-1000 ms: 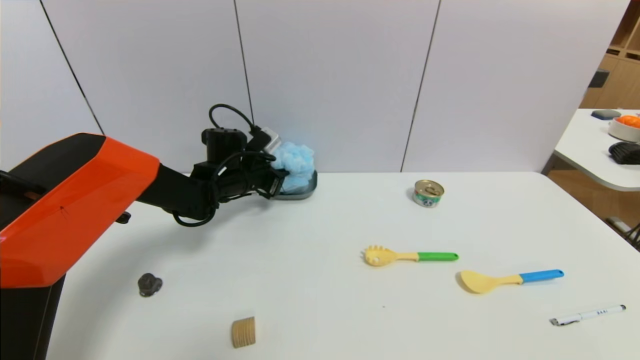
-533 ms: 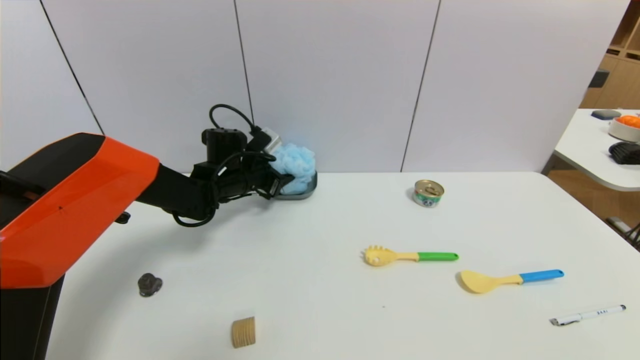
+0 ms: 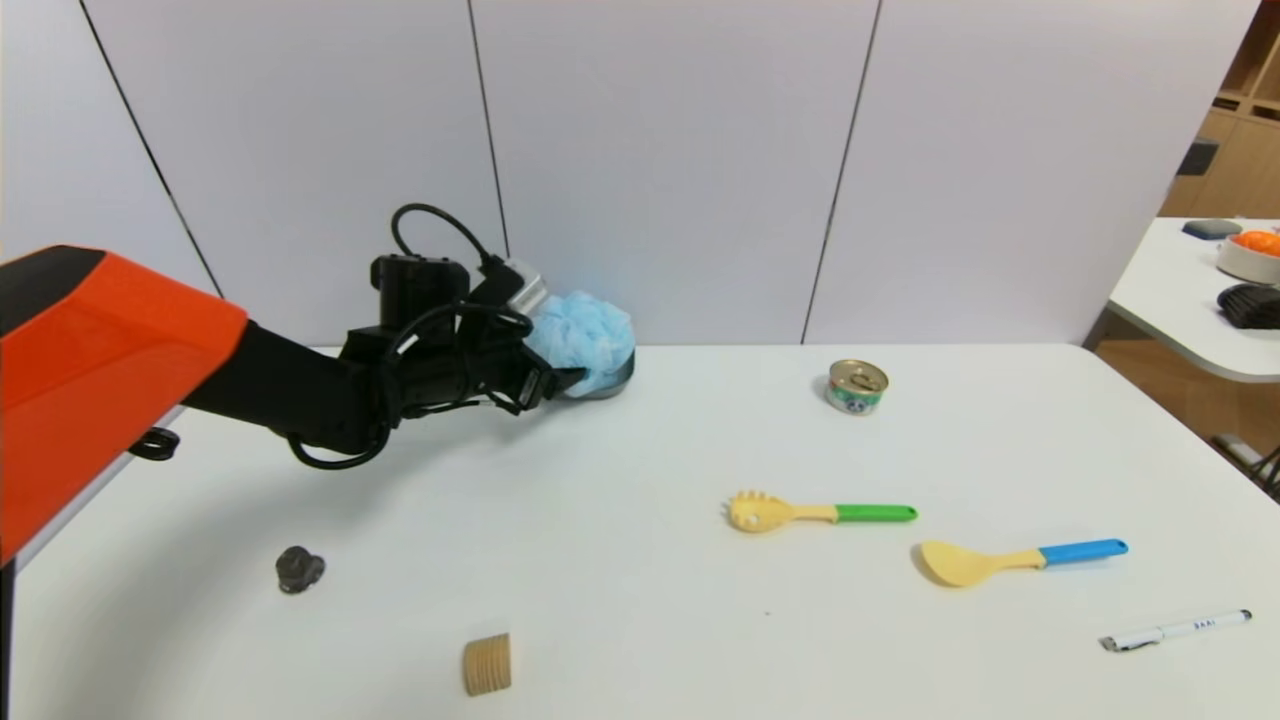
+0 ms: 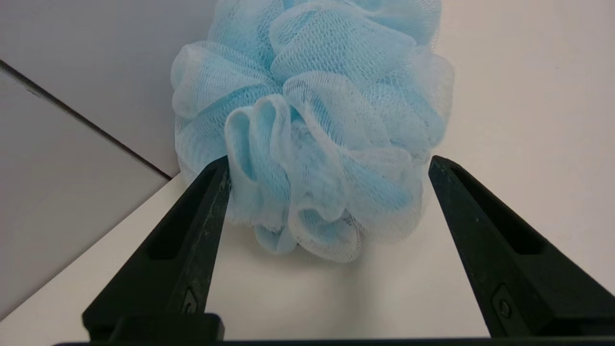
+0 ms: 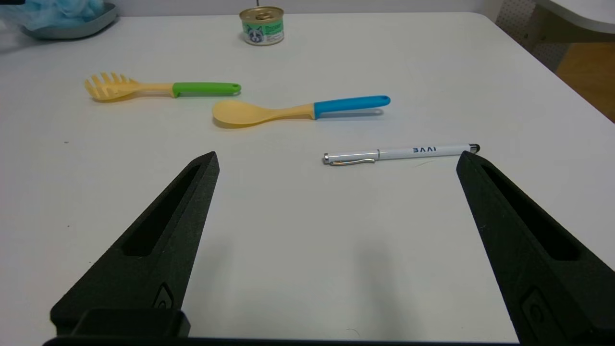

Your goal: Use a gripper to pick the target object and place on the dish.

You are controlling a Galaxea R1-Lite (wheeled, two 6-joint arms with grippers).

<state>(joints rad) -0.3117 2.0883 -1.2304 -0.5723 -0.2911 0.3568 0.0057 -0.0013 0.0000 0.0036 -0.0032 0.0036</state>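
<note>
Left gripper (image 4: pixel 329 161) sits at the back of the counter (image 3: pixel 640 600), a little left of centre, jaws spread wide with the pouf (image 3: pixel 585 340) just ahead of the tips, holding nothing. In the left wrist view 1 tip touches or nearly touches the mesh and the other stands just clear of it. The pouf rests on the dish (image 3: pixel 622 372), close against the back wall; it is wider than the dish, so only a sliver of rim shows under it from the head view. Placement looks done; what remains is likely a clean pull-away.

Risks from here:
- Loose mesh loops could snag on a jaw tip (the fabric is open netting, catches easily) and drag the pouf off the dish as the arm backs out.
- The pouf overhangs the rim and is light, so a small nudge could roll it onto the counter.
- A snag could also slide the dish itself; it looks small and light.

Right gripper (image 5: pixel 336 158) is parked low over the near right of the counter, jaws wide and empty, near a white pen (image 5: pixel 401 154). The can (image 3: pixel 857 386) and 2 yellow utensils lie well apart from the dish.
</note>
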